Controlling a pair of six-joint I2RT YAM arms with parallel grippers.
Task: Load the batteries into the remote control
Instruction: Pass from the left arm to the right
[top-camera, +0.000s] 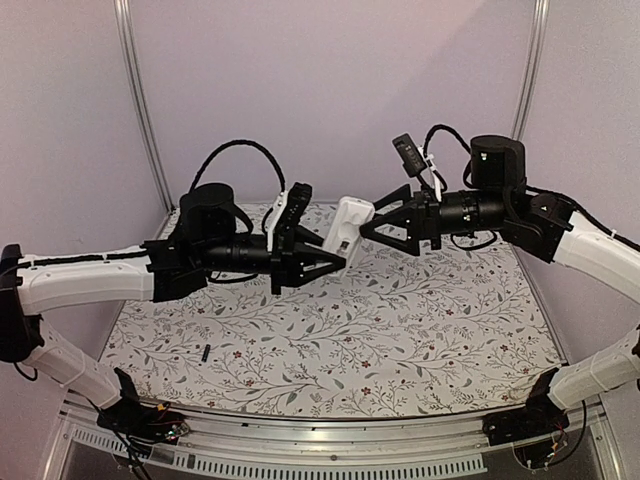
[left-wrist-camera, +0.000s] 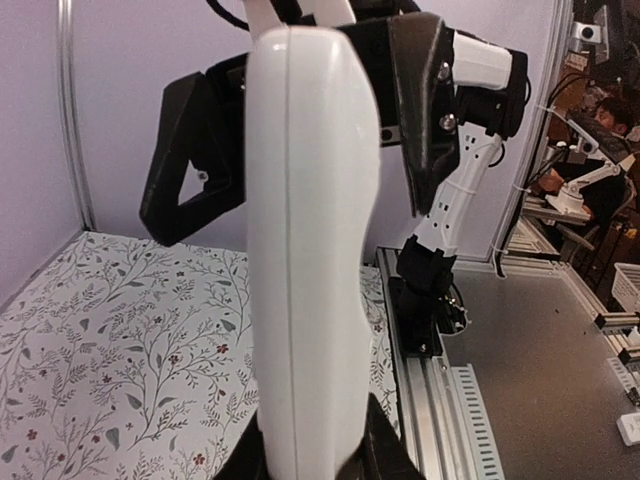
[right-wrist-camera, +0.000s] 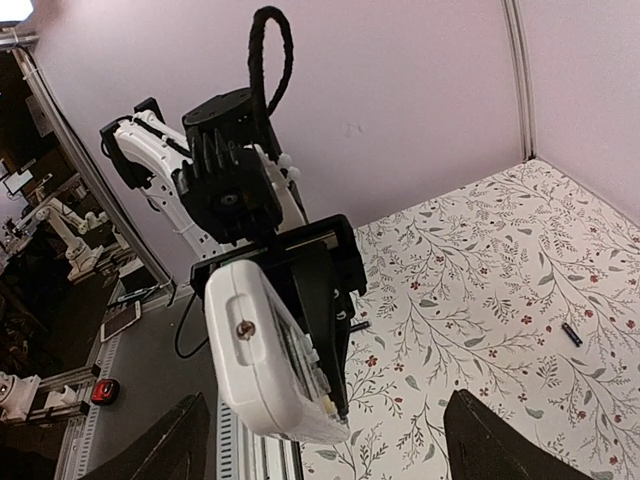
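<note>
Above the tabletop, my left fingers are clamped on one end of the remote, holding it in mid-air. My right fingers are spread wide, one on either side of the remote's other end, touching nothing as far as I can see. To do this well, I'd close the right squarely on the long edges and leave the recess unblocked. Two batteries lie on the tabletop, well apart.

The white remote control hangs tilted in mid-air; two slim black batteries lie below.
</note>
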